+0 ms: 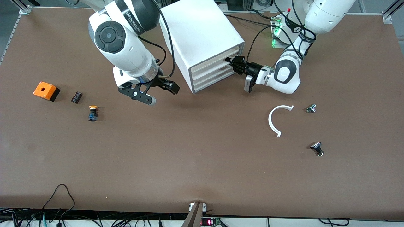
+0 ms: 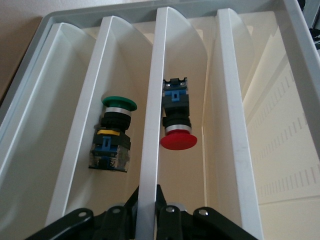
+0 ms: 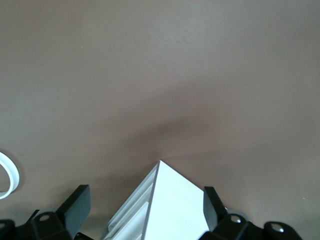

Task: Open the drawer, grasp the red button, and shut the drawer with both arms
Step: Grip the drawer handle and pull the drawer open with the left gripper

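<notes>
We see the white cabinet standing on the brown table, with four stacked drawers on its front. The left end effector is at the front of the cabinet, at the second drawer from the top, and its fingers are closed narrow on the thin white front edge of this drawer, as the left wrist view shows. In the same view we look into the drawer: the button with the red cap lies in it, just beside the gripped edge, and a green-capped button lies in the next drawer below. The right end effector hangs over the table just beside the cabinet, toward the right arm's end, and its fingers are spread wide and hold nothing; in its wrist view a corner of the cabinet shows between them. Toward the right arm's end of the table there are an orange box, a small black part and a yellow-capped button. Toward the left arm's end lie a white curved piece and two small metal parts, well apart from the cabinet.
</notes>
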Robot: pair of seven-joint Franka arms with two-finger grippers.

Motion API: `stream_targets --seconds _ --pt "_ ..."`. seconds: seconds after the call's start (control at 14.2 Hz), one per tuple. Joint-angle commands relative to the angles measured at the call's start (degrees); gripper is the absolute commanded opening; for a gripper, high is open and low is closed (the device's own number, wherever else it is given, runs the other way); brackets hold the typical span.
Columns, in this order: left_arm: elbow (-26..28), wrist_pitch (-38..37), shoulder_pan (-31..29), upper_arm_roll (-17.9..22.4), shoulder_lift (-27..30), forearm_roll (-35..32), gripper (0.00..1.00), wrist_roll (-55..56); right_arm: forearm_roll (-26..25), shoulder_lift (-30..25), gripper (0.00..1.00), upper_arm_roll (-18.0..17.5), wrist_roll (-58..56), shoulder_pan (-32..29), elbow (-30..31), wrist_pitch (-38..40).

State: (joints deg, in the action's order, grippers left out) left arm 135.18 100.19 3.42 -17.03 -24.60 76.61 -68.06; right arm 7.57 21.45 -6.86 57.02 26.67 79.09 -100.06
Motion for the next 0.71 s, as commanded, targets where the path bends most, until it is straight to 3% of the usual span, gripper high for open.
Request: stream_targets --seconds 0.0,0.28,0.64 --pt "-0.2 0.2 -2.0 0.1 0.4 0.3 0.0 -0.3 0.1 2.2 1.0 0.3 2.6 1.1 -3.6 0.7" --pt "-4.8 0.2 -6.1 0.5 0.3 -8.0 0.0 6.4 -0.1 3.9 1.0 0.4 8.2 3.6 -5.7 0.0" --pt "-13.9 0.0 -8.8 1.0 -2.9 -13.1 0.0 15.9 -3.3 11.5 1.0 0.5 18.1 8.4 -14.6 -2.6"
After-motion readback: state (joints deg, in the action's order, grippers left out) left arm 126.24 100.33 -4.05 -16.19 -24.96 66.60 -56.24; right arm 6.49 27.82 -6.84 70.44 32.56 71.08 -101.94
